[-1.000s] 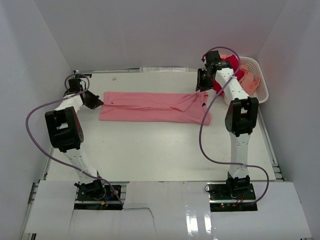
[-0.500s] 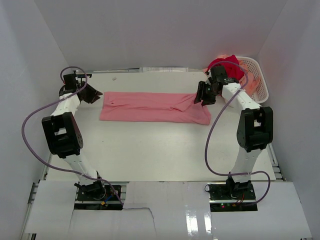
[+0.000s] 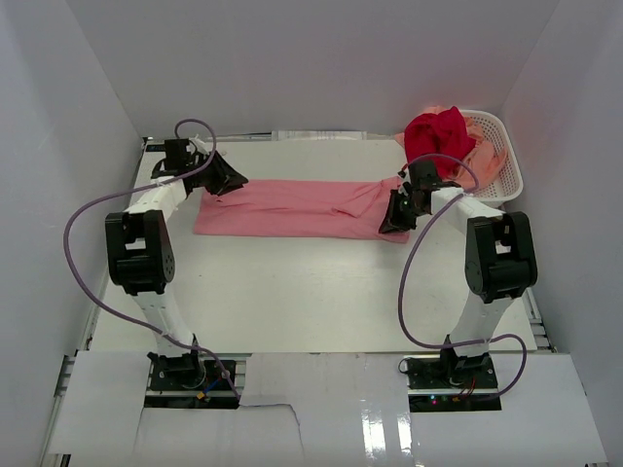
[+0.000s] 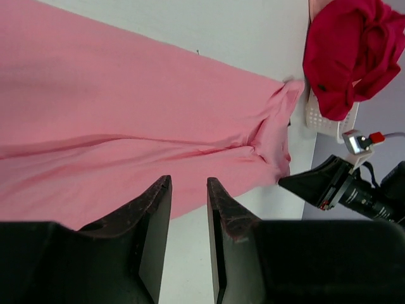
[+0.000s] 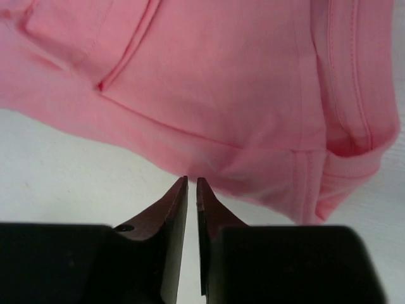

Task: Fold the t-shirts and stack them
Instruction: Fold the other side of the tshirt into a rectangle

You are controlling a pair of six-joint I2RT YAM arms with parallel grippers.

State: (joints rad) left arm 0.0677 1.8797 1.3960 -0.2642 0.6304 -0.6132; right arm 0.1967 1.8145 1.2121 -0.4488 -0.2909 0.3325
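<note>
The pink t-shirt [image 3: 292, 207], top view: it lies flat as a long band running left to right on the far half of the table [image 3: 292, 292]. The left gripper [image 3: 232, 179] hangs over its far left corner. The right gripper [image 3: 395, 218] sits at its right end, by the near hem. The red t-shirt [image 3: 438, 134] is heaped on the rim of the white basket [image 3: 512, 180] at far right. The peach t-shirt [image 3: 484, 154] lies inside the basket.

Left wrist view: the jaws stand a narrow gap apart with nothing between them. We see the pink cloth spread beyond the tips and a bunched sleeve at the far end.

Right wrist view: the jaws are closed to a thin slit. The tips are at the shirt's hem, and we see no cloth pinched.

Judgement: the step in hand is taking both ends for the next fold. We would part both sets of jaws wider before descending. Each should bite well inside the hem, so that every layer is caught. The two ends should rise together, keeping the band taut. The bunched sleeve may drag, so we would tuck it in first.
</note>
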